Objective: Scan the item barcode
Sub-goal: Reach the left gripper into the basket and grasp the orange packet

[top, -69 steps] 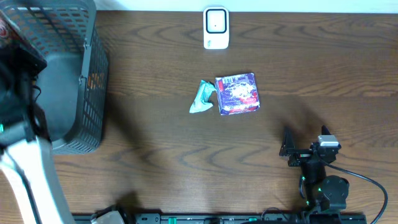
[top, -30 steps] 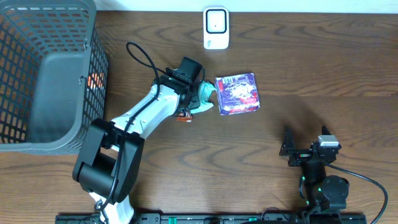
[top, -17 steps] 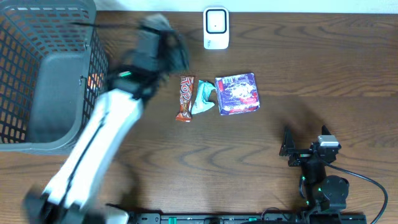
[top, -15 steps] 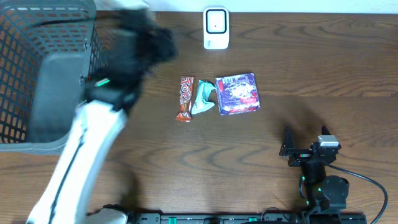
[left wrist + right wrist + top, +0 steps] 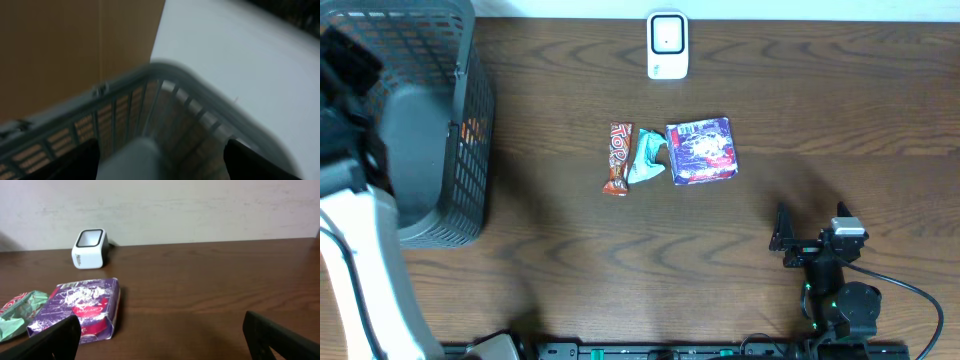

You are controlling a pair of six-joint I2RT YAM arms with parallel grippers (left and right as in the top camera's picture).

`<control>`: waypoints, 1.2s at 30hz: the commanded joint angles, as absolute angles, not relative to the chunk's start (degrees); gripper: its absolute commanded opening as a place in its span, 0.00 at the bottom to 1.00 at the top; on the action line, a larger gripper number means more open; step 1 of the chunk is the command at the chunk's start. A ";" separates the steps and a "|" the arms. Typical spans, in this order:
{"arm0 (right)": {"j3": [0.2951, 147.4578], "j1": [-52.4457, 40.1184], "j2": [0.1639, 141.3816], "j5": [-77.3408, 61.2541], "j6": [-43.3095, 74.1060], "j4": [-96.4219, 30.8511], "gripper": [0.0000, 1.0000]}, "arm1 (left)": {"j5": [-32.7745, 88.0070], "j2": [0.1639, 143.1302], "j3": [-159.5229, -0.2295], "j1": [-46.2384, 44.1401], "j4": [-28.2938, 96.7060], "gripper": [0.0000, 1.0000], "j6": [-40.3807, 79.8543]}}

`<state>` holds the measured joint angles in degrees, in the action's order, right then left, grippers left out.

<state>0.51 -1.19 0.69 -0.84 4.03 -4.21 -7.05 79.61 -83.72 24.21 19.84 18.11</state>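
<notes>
Overhead down; right wrist low, sharing scanner [image 5: 90,247]; left at basket [image 5: 170,70]

A white box-shaped scanner [image 5: 667,45] stands mid far edge of the dark wooden surface [image 5: 620,260]. At the centre, left to right, side by side: brown candy bar [image 5: 618,158], green crumpled packet [image 5: 646,158], purple foil pack [image 5: 701,151]. A grey plastic mesh basket [image 5: 460,150] fills the far-left corner.

Three small items lie in a row near the middle of the dark wooden counter [image 5: 800,100]. On the left, a slim orange-brown chocolate bar [image 5: 618,158] lies flat, its length running away from the robot. Just beside it, and apparently touching it, is a crumpled pale green packet [image 5: 645,158]. That packet rests against a squarish purple box [image 5: 701,151] with red and white print, lying flat. Well apart from them, at the far edge, a white barcode scanner [image 5: 667,45] with a dark window stands upright.
</notes>
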 commanded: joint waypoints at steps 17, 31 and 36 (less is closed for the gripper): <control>0.32 -0.95 0.38 -0.56 3.55 -4.29 0.99 | 21.80 111.59 -83.33 24.25 24.18 0.90 10.41; 0.32 -0.95 0.38 -0.56 3.55 -4.29 0.99 | 9.56 115.74 -82.56 21.93 23.64 0.97 36.10; 0.32 -0.95 0.38 -0.56 3.57 -4.29 0.99 | 9.56 115.87 -81.58 21.93 20.91 0.95 36.56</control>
